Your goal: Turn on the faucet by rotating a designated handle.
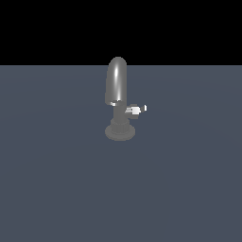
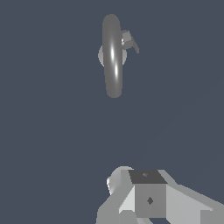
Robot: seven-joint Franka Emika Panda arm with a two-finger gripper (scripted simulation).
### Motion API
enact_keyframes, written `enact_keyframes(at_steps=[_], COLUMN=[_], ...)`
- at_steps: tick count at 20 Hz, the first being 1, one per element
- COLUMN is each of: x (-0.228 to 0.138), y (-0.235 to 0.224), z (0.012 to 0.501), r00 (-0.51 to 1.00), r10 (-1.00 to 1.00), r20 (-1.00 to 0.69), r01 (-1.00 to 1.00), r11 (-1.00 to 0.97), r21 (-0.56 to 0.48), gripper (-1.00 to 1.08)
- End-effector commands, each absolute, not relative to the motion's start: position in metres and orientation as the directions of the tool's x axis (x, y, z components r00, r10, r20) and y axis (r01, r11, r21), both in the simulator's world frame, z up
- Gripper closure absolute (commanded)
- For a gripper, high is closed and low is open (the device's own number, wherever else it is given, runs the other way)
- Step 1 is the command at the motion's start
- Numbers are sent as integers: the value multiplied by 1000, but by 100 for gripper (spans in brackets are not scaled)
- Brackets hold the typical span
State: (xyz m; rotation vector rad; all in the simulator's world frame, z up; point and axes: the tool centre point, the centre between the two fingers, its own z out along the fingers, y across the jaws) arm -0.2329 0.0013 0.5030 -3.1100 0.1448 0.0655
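Hand [image 2: 146, 197] well apart from faucet [image 2: 112, 54]

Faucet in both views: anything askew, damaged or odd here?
Nothing stands out. The small grey metallic faucet stands upright on its round base, and its short whitish handle sticks out sideways, intact. The gripper is well away from it.

Exterior view: level, side-on, mid-distance, facing the faucet [image 1: 118, 101]. Wrist view: high overhead, looking straight down. Both share the faucet.

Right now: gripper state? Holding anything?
Gripper: cannot be told, fingertips out of frame; well short of the faucet and its handle.
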Motion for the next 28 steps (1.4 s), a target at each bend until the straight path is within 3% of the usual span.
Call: enact_keyframes(at_steps=[1,28], x=[-223,-83], y=[4,7], z=[503,470], r00=[990,754], r10=[-118,-402], r20=[-76,-520], r01=[-121,-512], r11=[-992,-855], r21=[-36,-82], gripper=[108,108])
